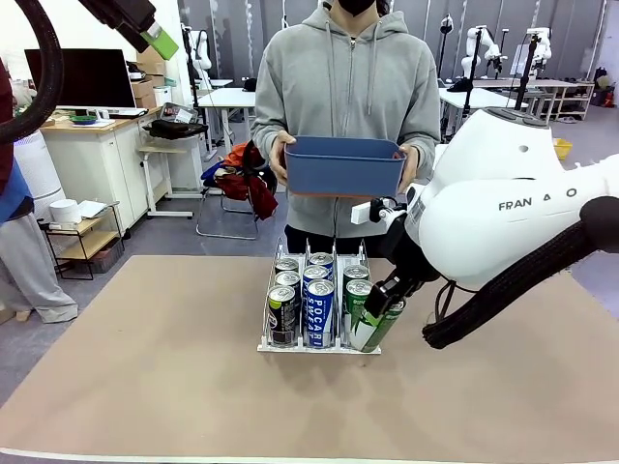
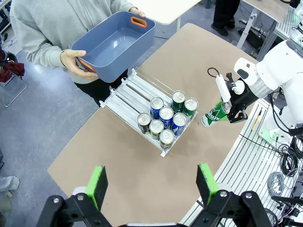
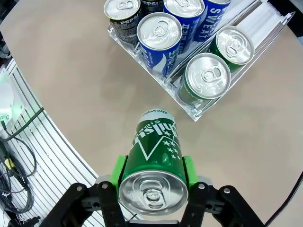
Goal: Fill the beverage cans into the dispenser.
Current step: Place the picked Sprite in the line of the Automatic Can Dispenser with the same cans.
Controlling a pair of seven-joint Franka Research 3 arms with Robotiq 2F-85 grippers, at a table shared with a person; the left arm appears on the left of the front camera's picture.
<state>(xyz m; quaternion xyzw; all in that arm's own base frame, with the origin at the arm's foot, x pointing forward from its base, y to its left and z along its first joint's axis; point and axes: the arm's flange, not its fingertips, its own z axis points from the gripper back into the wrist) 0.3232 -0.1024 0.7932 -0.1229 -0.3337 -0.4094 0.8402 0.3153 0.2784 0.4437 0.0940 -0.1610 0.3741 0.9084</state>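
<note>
Now the right claw [image 3: 150, 182] is clamping a green can [image 3: 154, 158] between its green pads, holding it tilted just off the front right corner of the dispenser [image 1: 319, 346], which is sitting mid-tabletop [image 1: 145, 387] and carrying eight cans: three black Pepsi cans [image 1: 282, 314], three blue-and-white Pocari Sweat cans [image 1: 318, 311] and two green ones [image 1: 357, 295]. Meanwhile the left claw [image 2: 152, 183] is hanging high above the tabletop with its jaws spread wide and gripping nothing, and the person at the far side is holding a blue bin [image 1: 344, 166] in both hands.
</note>
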